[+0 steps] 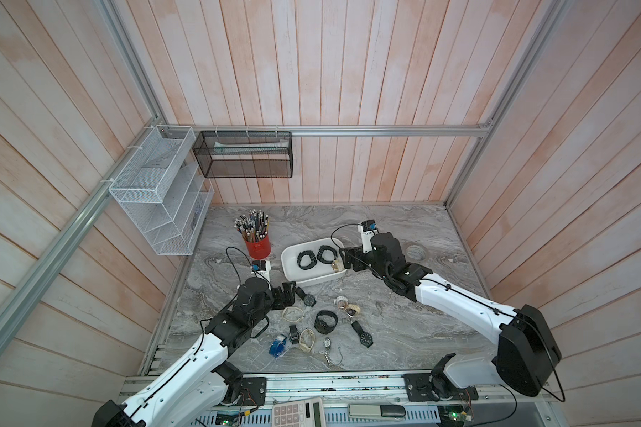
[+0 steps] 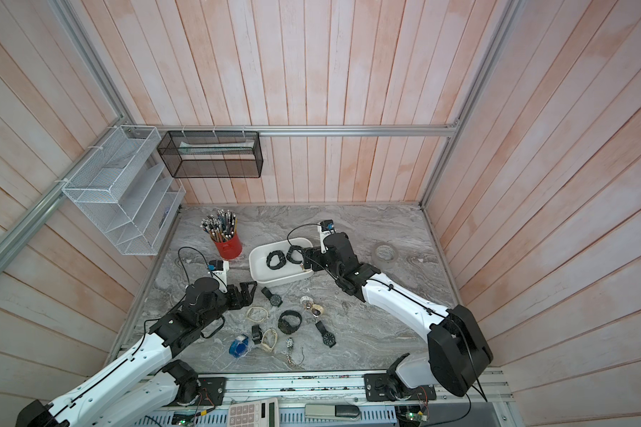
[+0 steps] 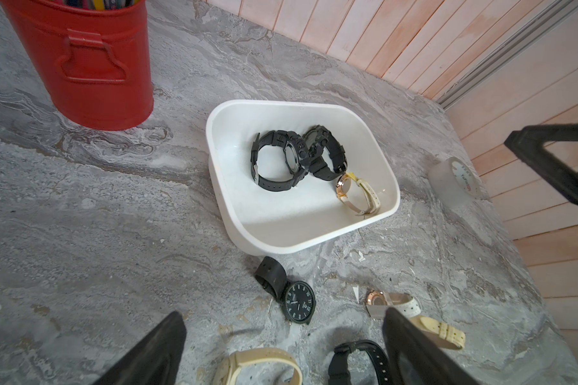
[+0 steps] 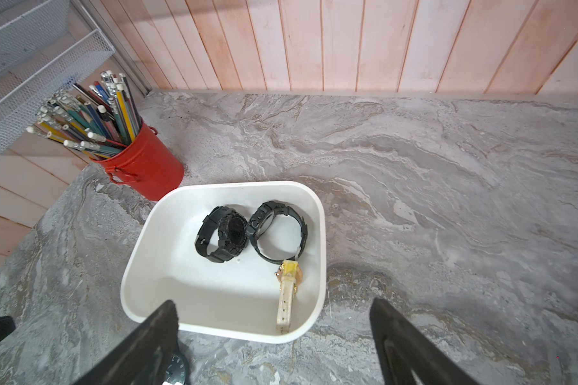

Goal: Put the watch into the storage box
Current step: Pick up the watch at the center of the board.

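Three watches lay in the one storage box (image 1: 292, 264): two chunky black watches (image 4: 222, 238) side by side, and a cream-strapped watch (image 4: 286, 293) in the corner nearest the right fingers (image 4: 147, 343). The box sat mid-surface, with one red pencil cup (image 4: 147, 170) just beside it toward the left edge. About nine loose watches (image 1: 326, 321) lay between the box and the near edge; overlaps blurred the count. One tape roll (image 1: 417, 253) lay toward the right edge amid open room. Both the right and left fingers (image 3: 154, 353) stood wide, holding nothing.
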